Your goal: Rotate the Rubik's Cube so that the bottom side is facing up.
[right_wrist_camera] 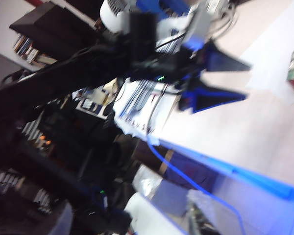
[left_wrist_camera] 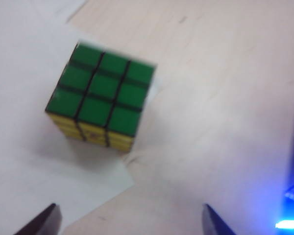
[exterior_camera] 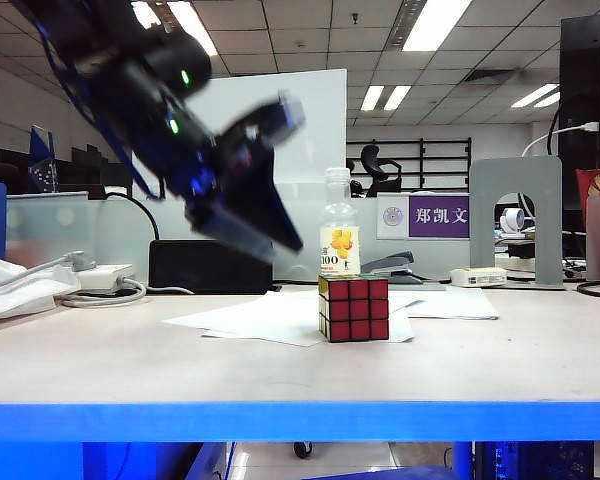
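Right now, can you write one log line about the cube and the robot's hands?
Rubik's Cube: on paper, green face up, untouched | left gripper: open, above cube | right gripper: only fingertips in view

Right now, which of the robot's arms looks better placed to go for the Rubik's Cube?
Probably the left. Its left gripper hangs open just above the Rubik's Cube, the cube's green top lying ahead of its fingertips. The right gripper shows only its fingertips, and its camera looks at the other arm, with the cube only at the edge.
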Action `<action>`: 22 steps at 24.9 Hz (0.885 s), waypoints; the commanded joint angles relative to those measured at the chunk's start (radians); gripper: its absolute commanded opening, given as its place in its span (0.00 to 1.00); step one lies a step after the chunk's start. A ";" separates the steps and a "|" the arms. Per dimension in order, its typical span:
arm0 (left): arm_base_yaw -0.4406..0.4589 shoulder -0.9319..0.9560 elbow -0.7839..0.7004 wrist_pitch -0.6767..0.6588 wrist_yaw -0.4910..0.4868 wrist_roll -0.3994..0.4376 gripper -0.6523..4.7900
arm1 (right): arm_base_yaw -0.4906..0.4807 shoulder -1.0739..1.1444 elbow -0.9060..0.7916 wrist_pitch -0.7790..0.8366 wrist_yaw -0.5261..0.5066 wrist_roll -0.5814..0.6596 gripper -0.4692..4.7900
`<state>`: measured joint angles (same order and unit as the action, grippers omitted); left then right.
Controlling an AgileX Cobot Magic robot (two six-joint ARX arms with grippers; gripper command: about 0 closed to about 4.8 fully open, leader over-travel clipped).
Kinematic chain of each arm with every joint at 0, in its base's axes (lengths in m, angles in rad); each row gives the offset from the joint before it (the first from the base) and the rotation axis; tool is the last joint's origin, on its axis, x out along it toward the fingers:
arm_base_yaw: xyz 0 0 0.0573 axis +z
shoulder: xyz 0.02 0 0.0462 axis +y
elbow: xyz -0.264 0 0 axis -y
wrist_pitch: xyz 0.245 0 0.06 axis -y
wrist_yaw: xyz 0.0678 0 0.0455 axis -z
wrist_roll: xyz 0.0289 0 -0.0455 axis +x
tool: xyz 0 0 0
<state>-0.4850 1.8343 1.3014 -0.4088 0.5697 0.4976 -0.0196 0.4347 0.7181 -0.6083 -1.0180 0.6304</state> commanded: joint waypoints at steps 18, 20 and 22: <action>-0.054 0.316 0.436 -0.227 -0.027 0.146 0.81 | 0.041 0.003 0.007 0.120 -0.065 0.126 0.74; -0.086 0.324 0.436 -0.217 -0.044 0.190 0.81 | 0.064 0.003 0.007 0.120 -0.065 0.125 0.74; -0.116 0.336 0.436 -0.190 -0.069 0.209 0.81 | 0.072 0.003 0.007 0.120 -0.066 0.125 0.74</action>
<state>-0.5896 2.1639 1.7359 -0.6186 0.5106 0.6884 0.0505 0.4370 0.7185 -0.5056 -1.0775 0.7521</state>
